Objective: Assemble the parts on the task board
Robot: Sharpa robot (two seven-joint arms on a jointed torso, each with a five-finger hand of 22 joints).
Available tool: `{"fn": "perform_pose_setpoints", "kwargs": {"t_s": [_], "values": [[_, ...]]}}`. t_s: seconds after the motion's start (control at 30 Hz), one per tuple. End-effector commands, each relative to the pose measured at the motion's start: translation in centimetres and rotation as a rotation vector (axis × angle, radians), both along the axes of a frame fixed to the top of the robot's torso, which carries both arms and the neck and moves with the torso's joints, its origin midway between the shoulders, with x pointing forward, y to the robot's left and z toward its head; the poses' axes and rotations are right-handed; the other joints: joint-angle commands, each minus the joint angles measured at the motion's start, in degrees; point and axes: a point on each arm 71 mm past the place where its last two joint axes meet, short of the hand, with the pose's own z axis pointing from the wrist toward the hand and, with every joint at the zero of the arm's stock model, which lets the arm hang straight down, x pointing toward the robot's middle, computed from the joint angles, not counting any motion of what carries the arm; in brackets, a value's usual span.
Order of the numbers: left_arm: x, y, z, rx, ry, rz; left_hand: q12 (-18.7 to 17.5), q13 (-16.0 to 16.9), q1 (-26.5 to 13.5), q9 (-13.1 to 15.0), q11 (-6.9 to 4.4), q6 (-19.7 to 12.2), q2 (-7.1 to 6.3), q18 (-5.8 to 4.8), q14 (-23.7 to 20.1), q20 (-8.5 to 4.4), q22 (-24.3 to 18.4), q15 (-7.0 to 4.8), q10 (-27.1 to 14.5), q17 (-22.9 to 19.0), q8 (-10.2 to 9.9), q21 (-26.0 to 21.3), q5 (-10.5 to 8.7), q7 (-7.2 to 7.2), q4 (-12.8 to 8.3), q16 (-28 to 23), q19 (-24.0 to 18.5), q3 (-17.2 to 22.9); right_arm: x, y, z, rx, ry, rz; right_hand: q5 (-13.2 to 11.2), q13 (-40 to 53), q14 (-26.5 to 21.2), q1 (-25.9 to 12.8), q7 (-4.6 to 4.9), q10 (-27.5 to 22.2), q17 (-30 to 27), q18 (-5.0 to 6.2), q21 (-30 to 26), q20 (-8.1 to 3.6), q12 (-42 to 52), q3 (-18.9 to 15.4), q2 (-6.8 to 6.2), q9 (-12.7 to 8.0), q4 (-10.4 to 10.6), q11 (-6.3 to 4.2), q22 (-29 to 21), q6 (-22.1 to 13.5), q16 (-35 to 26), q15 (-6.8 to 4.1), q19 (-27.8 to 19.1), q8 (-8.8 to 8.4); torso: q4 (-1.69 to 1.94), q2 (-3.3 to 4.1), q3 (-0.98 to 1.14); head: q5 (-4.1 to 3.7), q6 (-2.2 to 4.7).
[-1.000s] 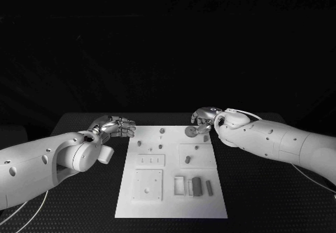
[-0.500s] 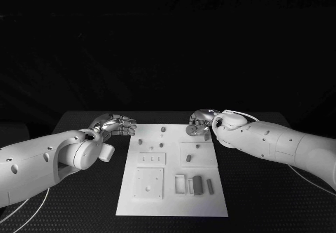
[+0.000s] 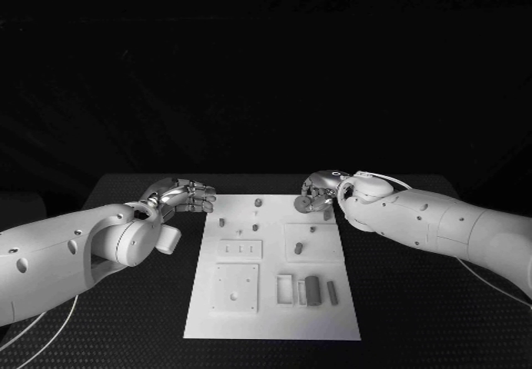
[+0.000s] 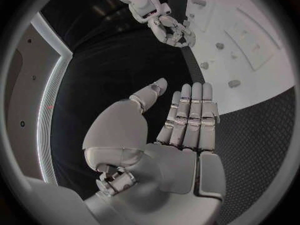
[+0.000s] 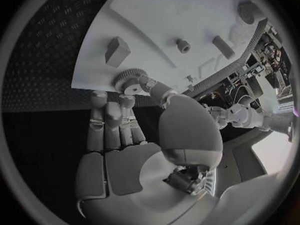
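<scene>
right robot hand [image 3: 323, 191] w/ gear [image 3: 303, 203]

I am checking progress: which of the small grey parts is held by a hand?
The grey toothed wheel, pinched by the right hand at the white task board's far right corner; the other parts lie untouched.

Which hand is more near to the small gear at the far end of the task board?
Right. The right hand pinches the gear at the task board's far right corner. The left hand hovers off the board's far left edge, empty.
</scene>
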Motion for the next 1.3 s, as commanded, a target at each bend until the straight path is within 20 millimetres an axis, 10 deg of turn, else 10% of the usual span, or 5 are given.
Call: {"fn": "perform_pose_setpoints", "kwargs": {"t_s": [0.03,1.3], "values": [[0.0,-0.2,0.1,-0.004,-0.008,-0.015,-0.25,0.08,0.19,-0.03,0.19,-0.1,-0.45,0.93,0.24,-0.07,0.1,0.05,-0.09,0.09,-0.07,-0.29,-0.22,0.08,-0.03,-0.23,0.43,-0.32,-0.1,0.0,-0.2,-0.003,0.027,0.014,-0.28,-0.13,-0.36,0.1,0.34,-0.53,-0.12,0.88,0.28,-0.2,0.4,0.01,0.95,-0.03,-0.63,-0.02,1.07,0.75,0.35,-0.11,-0.29,0.28,-0.01,-0.02,0.0,0.02,-0.03],[-0.1,-0.2,0.1,-0.001,-0.006,-0.016,-0.39,0.13,0.25,-0.05,0.24,-0.24,-0.5,0.92,0.23,-0.06,0.14,0.06,-0.19,0.21,-0.18,-0.41,-0.21,0.13,-0.06,-0.4,0.42,-0.3,-0.4,0.7,-2.2,-0.099,0.016,0.028,-0.26,-1.71,-0.41,-1.04,1.06,-1.05,-0.66,0.88,0.76,-0.25,2.55,0.24,0.65,-0.29,-1.3,0.64,0.98,2.63,1.17,0.51,-0.22,0.98,0.0,-0.01,-0.02,-0.11,-0.95]]}}
